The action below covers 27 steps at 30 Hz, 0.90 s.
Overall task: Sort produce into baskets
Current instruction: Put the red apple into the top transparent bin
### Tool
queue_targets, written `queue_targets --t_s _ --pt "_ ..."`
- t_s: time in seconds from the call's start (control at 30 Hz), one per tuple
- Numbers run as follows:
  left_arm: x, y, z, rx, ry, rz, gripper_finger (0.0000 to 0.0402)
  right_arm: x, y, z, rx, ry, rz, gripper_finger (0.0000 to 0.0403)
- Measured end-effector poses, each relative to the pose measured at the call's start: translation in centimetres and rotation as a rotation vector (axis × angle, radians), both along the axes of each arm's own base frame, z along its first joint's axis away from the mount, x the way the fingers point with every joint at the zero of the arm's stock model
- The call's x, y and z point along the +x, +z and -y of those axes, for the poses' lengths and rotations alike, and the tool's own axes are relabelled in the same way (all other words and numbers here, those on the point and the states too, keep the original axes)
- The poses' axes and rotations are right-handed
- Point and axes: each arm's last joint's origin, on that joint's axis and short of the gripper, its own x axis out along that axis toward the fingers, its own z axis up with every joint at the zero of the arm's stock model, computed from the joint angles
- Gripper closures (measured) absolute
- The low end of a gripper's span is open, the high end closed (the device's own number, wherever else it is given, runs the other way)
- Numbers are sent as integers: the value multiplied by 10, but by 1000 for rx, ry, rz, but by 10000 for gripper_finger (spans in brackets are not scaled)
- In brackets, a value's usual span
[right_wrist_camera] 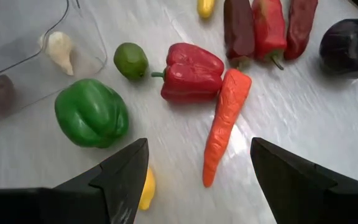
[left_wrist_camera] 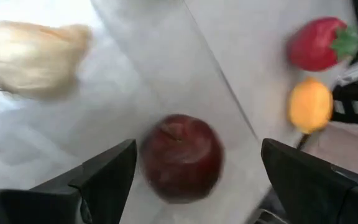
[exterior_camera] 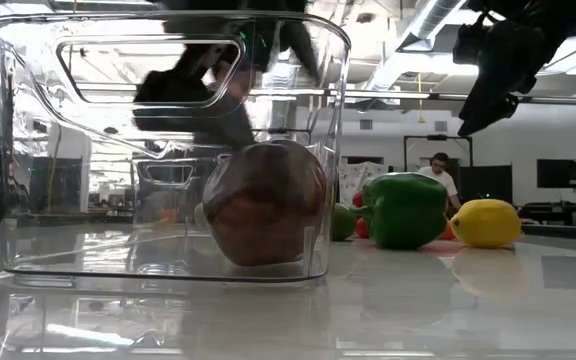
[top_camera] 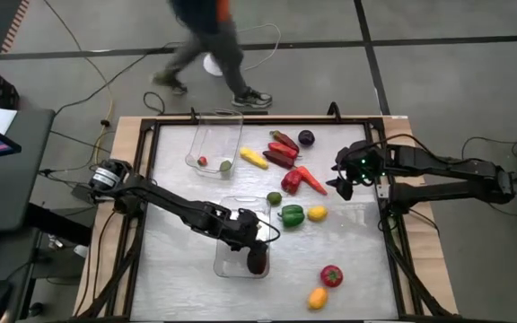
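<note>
While the left end effector (left_wrist_camera: 191,180) hangs wide over the dark red round fruit (left_wrist_camera: 181,155) in the near clear plastic basket (top_camera: 227,266), the right end effector (right_wrist_camera: 197,180) waits wide above the orange carrot (right_wrist_camera: 225,124) on the desk (top_camera: 357,260). It looks light, stiff, slick; pinch mid-body.

Two dark, cable-draped jointed arms

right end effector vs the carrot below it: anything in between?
Nothing. In the right wrist view the orange carrot lies on bare table between the open fingers of the right end effector, with the red bell pepper beside it.
</note>
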Motion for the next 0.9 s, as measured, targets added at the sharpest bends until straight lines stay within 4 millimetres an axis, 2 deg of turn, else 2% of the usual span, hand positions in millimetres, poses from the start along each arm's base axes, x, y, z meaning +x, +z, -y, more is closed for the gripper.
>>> queue_targets --t_s 0.13,0.3,0.37,0.5,0.63,0.77,0.9 --pt "-4 18 -8 100 -4 3 70 -1 -1 0 6 1 -17 92" --pt "-16 75 -16 311 -52 138 70 -2 -1 0 2 7 -21 92" --pt "-24 89 -20 388 -58 153 70 -1 -1 0 1 6 -18 92" --pt "-43 102 -31 496 -25 96 70 -1 -1 0 0 6 -15 92" --pt "-55 112 -46 512 106 78 70 -1 -1 0 1 6 -13 92" --pt "-54 115 -58 521 173 81 70 -1 0 0 3 4 -9 92" --pt "-43 102 -64 444 56 29 70 0 0 0 3 1 2 92"
